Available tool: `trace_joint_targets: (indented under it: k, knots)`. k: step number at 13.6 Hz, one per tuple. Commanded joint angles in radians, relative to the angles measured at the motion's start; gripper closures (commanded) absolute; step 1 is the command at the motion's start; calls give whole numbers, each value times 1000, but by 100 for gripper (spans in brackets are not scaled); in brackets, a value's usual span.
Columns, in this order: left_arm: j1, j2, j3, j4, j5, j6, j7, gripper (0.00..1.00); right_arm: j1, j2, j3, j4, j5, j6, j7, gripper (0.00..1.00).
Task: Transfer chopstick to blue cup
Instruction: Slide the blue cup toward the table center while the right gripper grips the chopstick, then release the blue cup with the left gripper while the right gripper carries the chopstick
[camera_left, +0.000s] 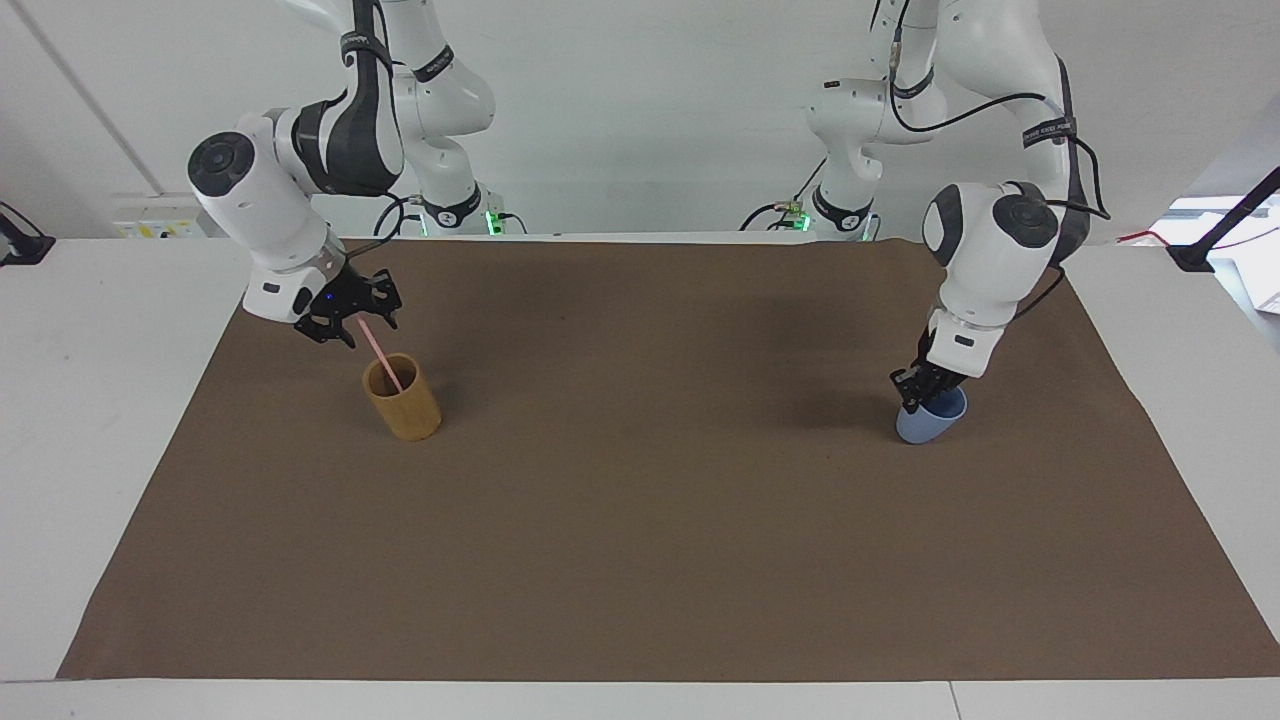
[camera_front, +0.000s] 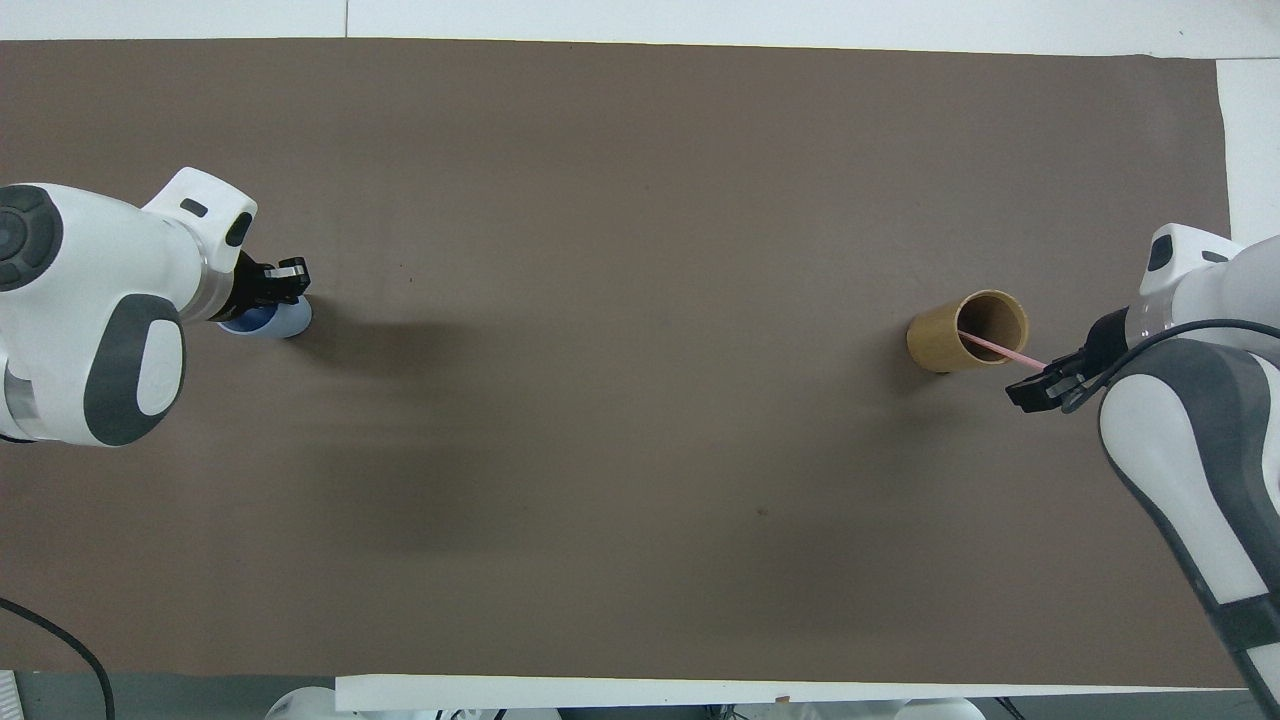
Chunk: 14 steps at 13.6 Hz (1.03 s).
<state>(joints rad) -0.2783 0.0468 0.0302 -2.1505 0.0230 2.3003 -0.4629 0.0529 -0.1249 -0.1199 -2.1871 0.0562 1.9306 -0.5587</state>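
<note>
The pale-pink chopstick (camera_left: 384, 360) (camera_front: 1002, 349) leans in a tan bamboo cup (camera_left: 405, 408) (camera_front: 938, 345) toward the right arm's end of the table. My right gripper (camera_left: 352, 318) (camera_front: 1040, 378) is at the stick's upper end and hides its tip. The small blue cup (camera_left: 930, 423) (camera_front: 288, 322) stands on the mat toward the left arm's end. My left gripper (camera_left: 913, 390) (camera_front: 287, 283) reaches down onto the cup and is shut on its rim.
A brown mat (camera_left: 640, 520) covers most of the white table. Between the two cups lies a wide stretch of bare mat. Both arms' bases stand at the robots' edge of the table.
</note>
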Motion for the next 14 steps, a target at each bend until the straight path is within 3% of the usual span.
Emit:
trace_joint_targets:
  k: [1, 3, 6, 9, 10, 11, 12, 13, 14]
  knots:
    - [-184, -13, 10, 1, 22, -25, -234, 100, -5, -22, -3, -23, 8, 15, -27, 50]
    - [-353, 4, 10, 62, 22, -79, -421, 100, -4, -21, -3, -22, 8, 15, -26, 65]
    - [-510, 132, 10, 191, 23, -117, -572, 100, -4, -21, -3, -19, 8, 15, -20, 96]
    - [-513, 172, 10, 241, 25, -142, -573, 96, -4, -4, -3, 13, 8, -1, -20, 100]
    - [-513, 176, 10, 244, 34, -146, -573, 65, -4, 7, -3, 53, 8, -34, -20, 100]
    - [-513, 176, 10, 250, 55, -154, -573, 28, -4, 16, -4, 106, 8, -92, -18, 100]
    - [-513, 174, 8, 271, 73, -171, -571, 9, -2, 16, -3, 159, 7, -154, -17, 100]
    - [-512, 168, 5, 285, 74, -203, -568, 0, -4, 14, -4, 221, 7, -221, -13, 100]
    - [-509, 150, 5, 290, 69, -223, -569, 0, -5, 14, -4, 280, 7, -286, -13, 100]
